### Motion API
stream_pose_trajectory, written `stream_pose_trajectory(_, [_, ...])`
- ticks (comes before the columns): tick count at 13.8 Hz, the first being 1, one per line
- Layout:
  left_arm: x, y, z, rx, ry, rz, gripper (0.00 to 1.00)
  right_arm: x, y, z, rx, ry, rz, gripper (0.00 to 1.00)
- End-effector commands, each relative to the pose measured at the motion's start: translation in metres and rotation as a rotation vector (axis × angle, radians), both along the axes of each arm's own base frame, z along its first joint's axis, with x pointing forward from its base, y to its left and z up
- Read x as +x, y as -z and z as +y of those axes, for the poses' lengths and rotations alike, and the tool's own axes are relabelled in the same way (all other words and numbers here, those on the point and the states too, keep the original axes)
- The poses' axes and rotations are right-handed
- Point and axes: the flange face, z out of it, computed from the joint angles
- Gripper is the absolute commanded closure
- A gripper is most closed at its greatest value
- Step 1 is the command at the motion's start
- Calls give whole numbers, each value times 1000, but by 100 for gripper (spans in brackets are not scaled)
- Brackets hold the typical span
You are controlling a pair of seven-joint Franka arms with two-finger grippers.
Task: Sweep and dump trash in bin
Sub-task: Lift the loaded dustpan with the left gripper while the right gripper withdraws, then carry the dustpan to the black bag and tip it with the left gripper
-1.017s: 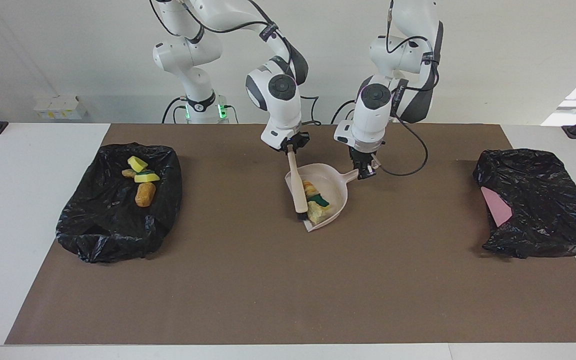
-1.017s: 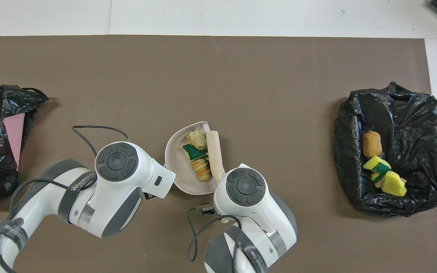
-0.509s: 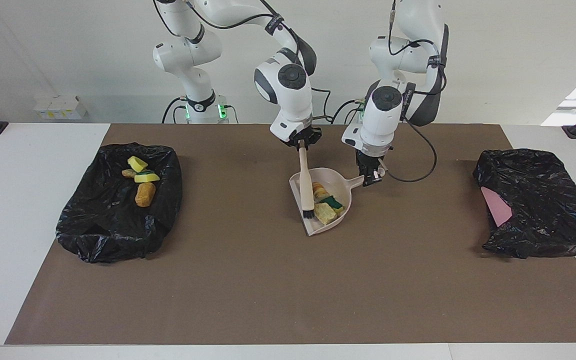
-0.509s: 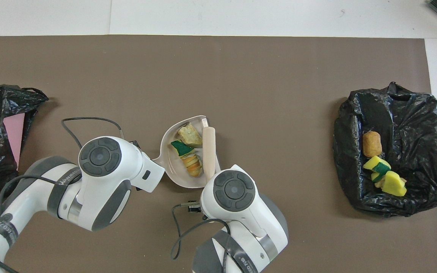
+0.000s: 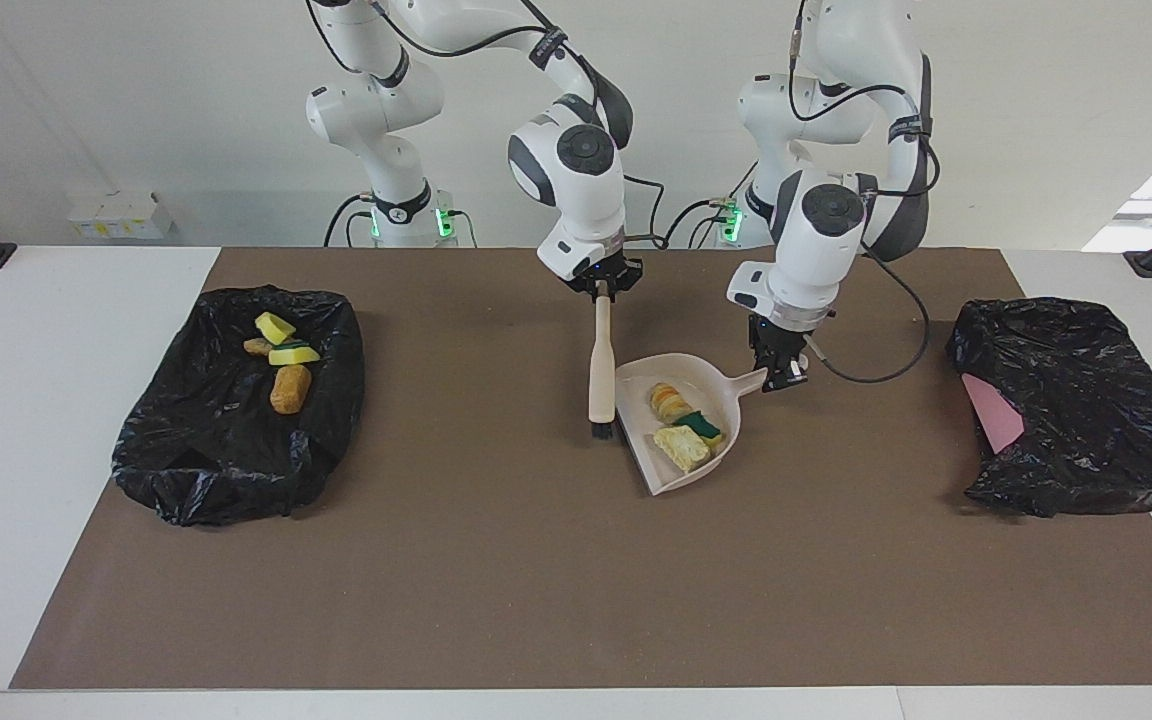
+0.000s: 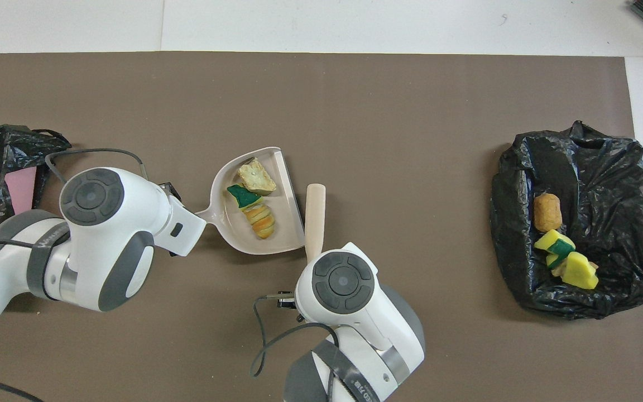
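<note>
My left gripper (image 5: 784,378) pinches the dustpan (image 5: 681,440) handle; if I tilt it, the trash (image 5: 684,420) can slide out. My right gripper (image 5: 602,290) pinches the brush (image 5: 600,372).

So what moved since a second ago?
The left gripper carried the dustpan, with its scraps inside, toward the left arm's end of the table, away from the brush. The brush, gripped by the right gripper, now is beside the pan, not over it. Both grips and both black bags stayed.
</note>
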Motion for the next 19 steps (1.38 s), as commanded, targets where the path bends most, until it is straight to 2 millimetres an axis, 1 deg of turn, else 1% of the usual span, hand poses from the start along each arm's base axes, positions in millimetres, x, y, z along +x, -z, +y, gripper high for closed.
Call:
stream_pose_trajectory(1, [24, -29, 30, -35, 19, 18, 100, 0, -6, -3, -30, 8, -27, 100])
stream_pose_trajectory(2, [32, -39, 47, -42, 24, 25, 100, 0, -6, -3, -29, 10, -28, 100])
stream_pose_trajectory(3, [38, -51, 59, -48, 42, 24, 100, -1, -4, -4, -34, 20, -24, 100])
stream_pose_trajectory(4, [44, -63, 80, -62, 42, 30, 100, -4, -2, -4, -41, 33, -19, 100])
stream_pose_trajectory(5, [49, -76, 98, -82, 49, 35, 100, -10, 4, -2, -48, 41, -13, 100])
stream_pose_trajectory(6, [53, -91, 116, -96, 51, 47, 100, -18, 7, 5, -52, 48, -10, 100])
stream_pose_trajectory(7, [57, -102, 140, -99, 49, 66, 100, -21, 6, 9, -52, 45, -11, 100])
stream_pose_trajectory(8, [61, -109, 158, -103, 83, 78, 100, -29, 5, 16, -51, 25, -13, 100])
stream_pose_trajectory(9, [66, -116, 177, -107, 115, 81, 100, -42, 5, 27, -52, -6, -14, 100])
stream_pose_trajectory(11, [73, -127, 218, -107, 104, 80, 100, -62, 9, 38, -62, -37, -9, 100])
stream_pose_trajectory(12, [76, -127, 243, -109, 118, 85, 100, -78, 9, 46, -71, -31, -9, 100])
stream_pose_trajectory(13, [80, -134, 260, -110, 145, 72, 100, -86, 7, 49, -76, -7, -12, 100])
stream_pose_trajectory(14, [80, -136, 287, -108, 165, 61, 100, -96, 4, 55, -76, -14, -16, 100])
stream_pose_trajectory(16, [75, -139, 327, -97, 199, 33, 100, -109, 7, 64, -80, -32, -11, 100])
stream_pose_trajectory(18, [69, -137, 366, -47, 258, 22, 100, -138, 19, 72, -90, -37, -12, 100])
stream_pose_trajectory(19, [64, -136, 393, -35, 272, 11, 100, -148, 25, 75, -85, -38, -19, 100])
